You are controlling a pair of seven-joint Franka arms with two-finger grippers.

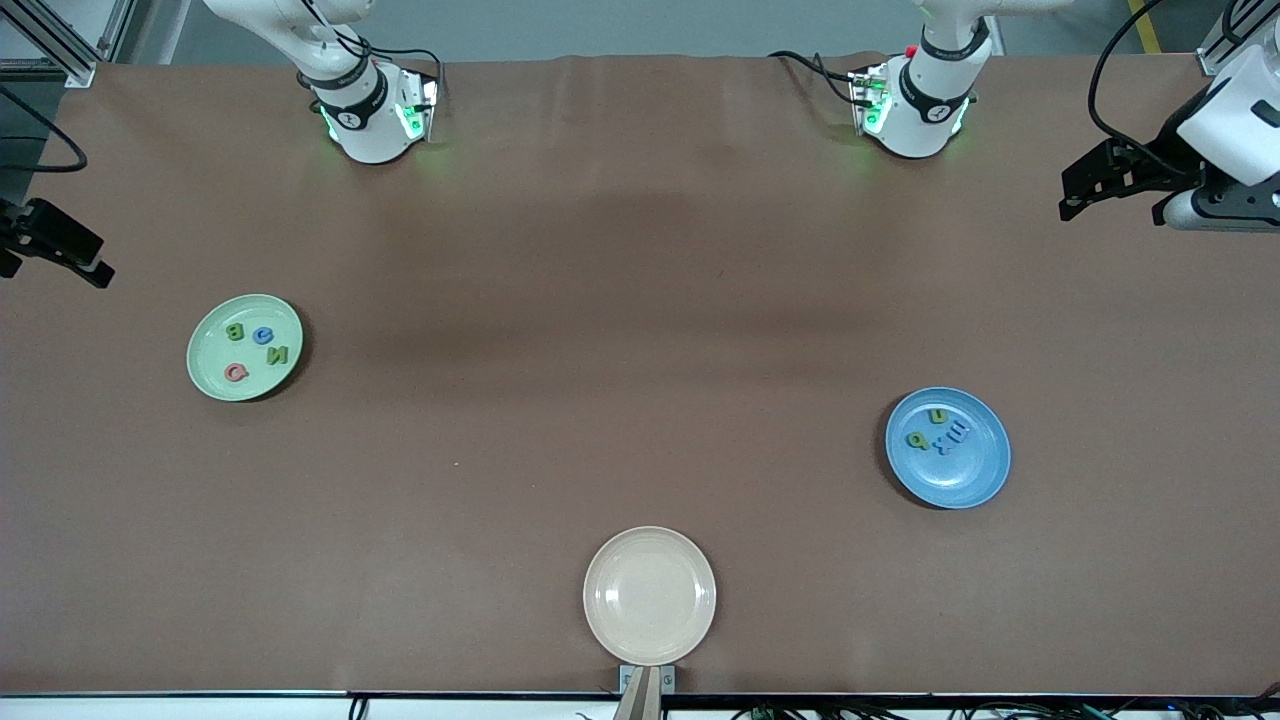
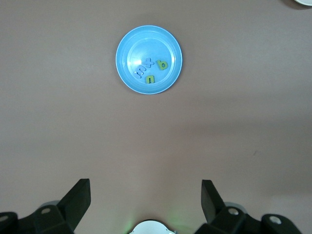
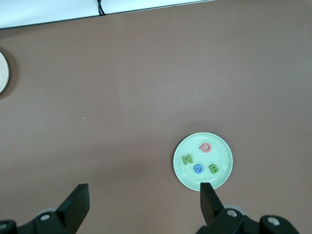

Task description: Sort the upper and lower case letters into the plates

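The right pincer (image 3: 141, 207) hangs open over the worktop (image 1: 620, 330) at its arm's end. The mint green plate (image 1: 212, 375) holds four letters, the cream plate (image 1: 649, 596) lies nearest the camera, the blue plate (image 1: 975, 475) holds four letters, and the left pincer (image 2: 146, 202) waits open.

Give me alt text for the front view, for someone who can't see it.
A brown table holds a green plate with four letters toward the right arm's end, a blue plate with four letters toward the left arm's end, and an empty beige plate nearest the camera. Both arms wait at the table's ends.
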